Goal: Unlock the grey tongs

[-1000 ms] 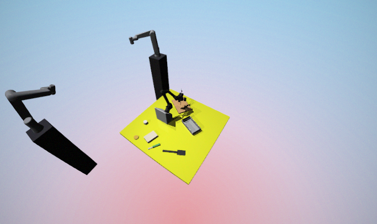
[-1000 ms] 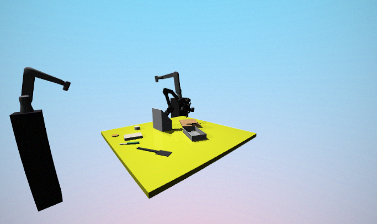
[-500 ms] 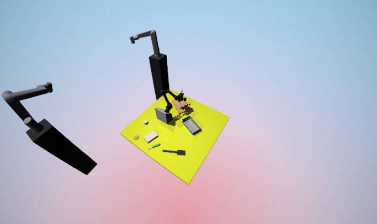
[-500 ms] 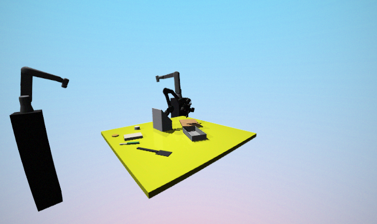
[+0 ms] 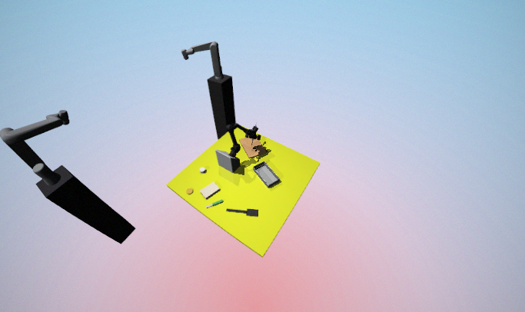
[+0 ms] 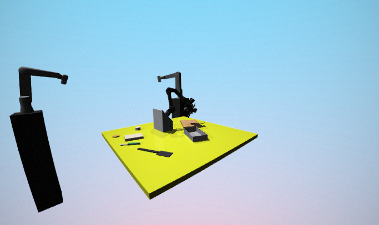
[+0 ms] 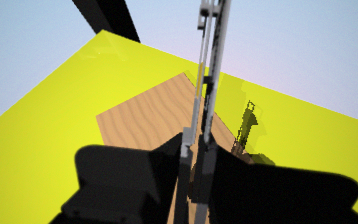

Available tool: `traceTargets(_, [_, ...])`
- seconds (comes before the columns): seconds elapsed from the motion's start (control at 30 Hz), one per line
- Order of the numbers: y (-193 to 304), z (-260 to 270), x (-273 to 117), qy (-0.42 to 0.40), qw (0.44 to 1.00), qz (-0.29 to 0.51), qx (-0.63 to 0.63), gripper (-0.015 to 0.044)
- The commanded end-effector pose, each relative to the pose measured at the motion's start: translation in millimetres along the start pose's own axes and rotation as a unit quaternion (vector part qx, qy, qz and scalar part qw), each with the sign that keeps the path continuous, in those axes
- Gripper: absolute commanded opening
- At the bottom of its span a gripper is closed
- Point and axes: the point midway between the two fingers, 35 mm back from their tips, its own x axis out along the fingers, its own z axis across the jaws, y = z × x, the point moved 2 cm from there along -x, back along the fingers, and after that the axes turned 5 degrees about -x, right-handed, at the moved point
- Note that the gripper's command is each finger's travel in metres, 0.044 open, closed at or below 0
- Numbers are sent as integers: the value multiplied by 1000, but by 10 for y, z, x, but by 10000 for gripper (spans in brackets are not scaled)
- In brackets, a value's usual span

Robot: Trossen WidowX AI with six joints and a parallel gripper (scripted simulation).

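My gripper (image 5: 253,135) (image 7: 191,138) is shut on the grey tongs (image 7: 218,45), above the table near the wooden board (image 5: 247,148) (image 6: 185,122) (image 7: 142,115). In the wrist view the tongs run from between the black fingers up past the top edge, their two arms close together. Their far end is cut off there, and I cannot tell whether the lock is on. In the top and exterior views the tongs are too small to make out against the dark gripper. The roasting tin (image 5: 267,174) (image 6: 200,138) stands in front of the board with nothing across it.
A grey upright block (image 5: 226,160) (image 6: 158,119) stands by my arm's base. A dark spatula (image 5: 252,212) (image 6: 165,153), a green-handled tool (image 5: 217,202) (image 6: 134,143) and a cream block (image 5: 210,190) (image 6: 134,137) lie on the yellow table. A black pillar (image 5: 220,102) (image 7: 111,20) stands behind the table.
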Motion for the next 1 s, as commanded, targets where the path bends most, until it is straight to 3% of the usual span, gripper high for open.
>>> traceTargets(0.0, [-83, -19, 40, 4, 999, 34, 3, -150])
traceTargets(0.97, [-276, 136, -108, -21, 953, 297, -52, -150])
